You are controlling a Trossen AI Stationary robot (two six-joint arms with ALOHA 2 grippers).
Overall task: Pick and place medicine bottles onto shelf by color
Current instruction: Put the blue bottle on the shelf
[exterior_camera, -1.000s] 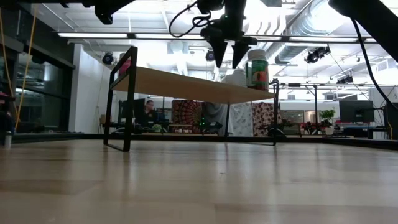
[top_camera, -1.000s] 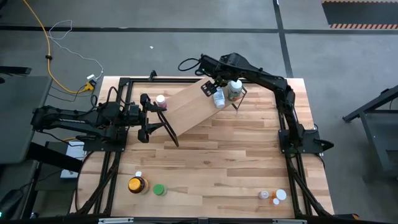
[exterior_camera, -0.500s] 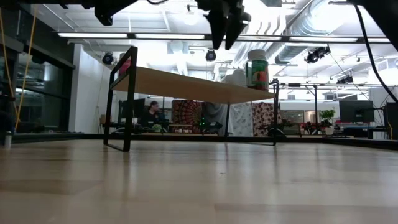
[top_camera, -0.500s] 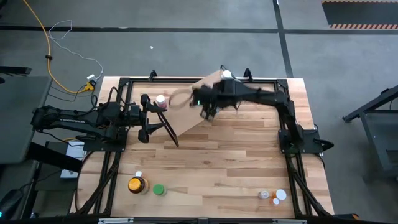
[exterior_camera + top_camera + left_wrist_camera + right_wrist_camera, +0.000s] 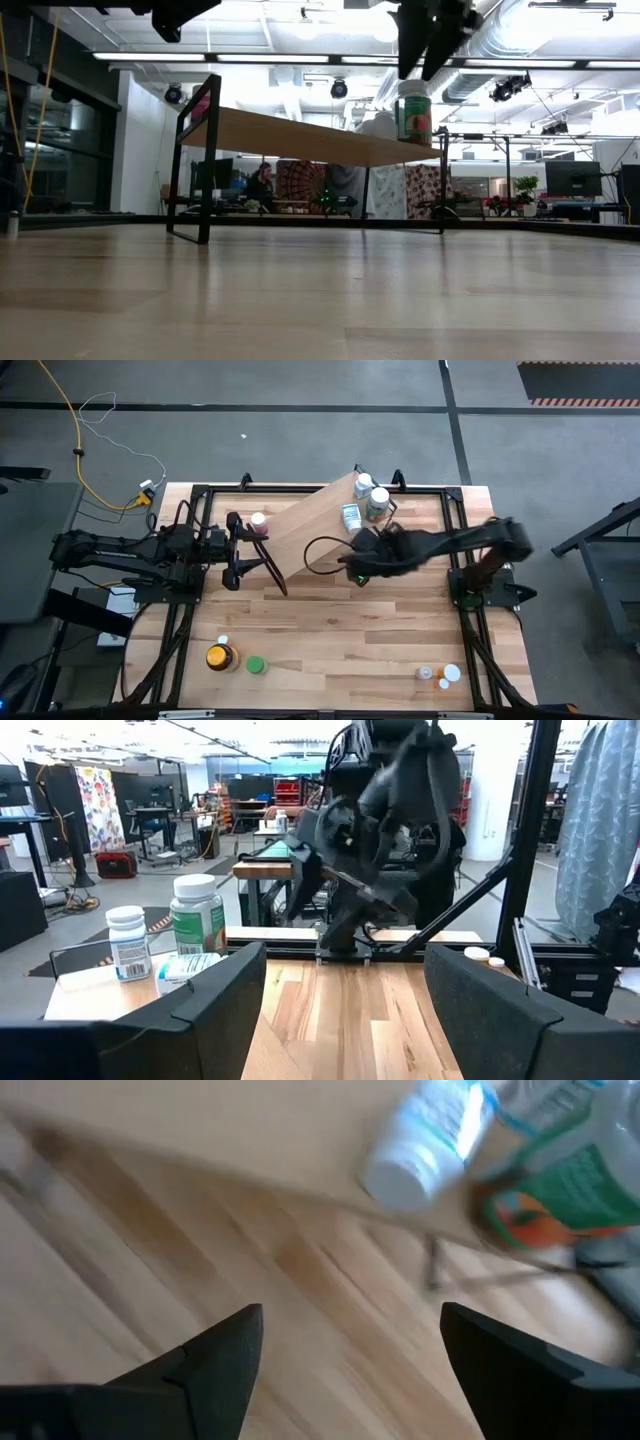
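High view: right claw [image 5: 357, 572], released and empty, beside the shelf [image 5: 305, 530] bearing bottles [image 5: 366, 503]; left claw [image 5: 235, 547], released, at the shelf's other end.

Right wrist view: a toppled bottle [image 5: 425, 1145] — it could roll off.

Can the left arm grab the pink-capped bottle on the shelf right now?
Probably yes. The left gripper is open and empty, and the pink-capped bottle stands alone on the shelf's near end, close by, with only the shelf's raised end frame between them.
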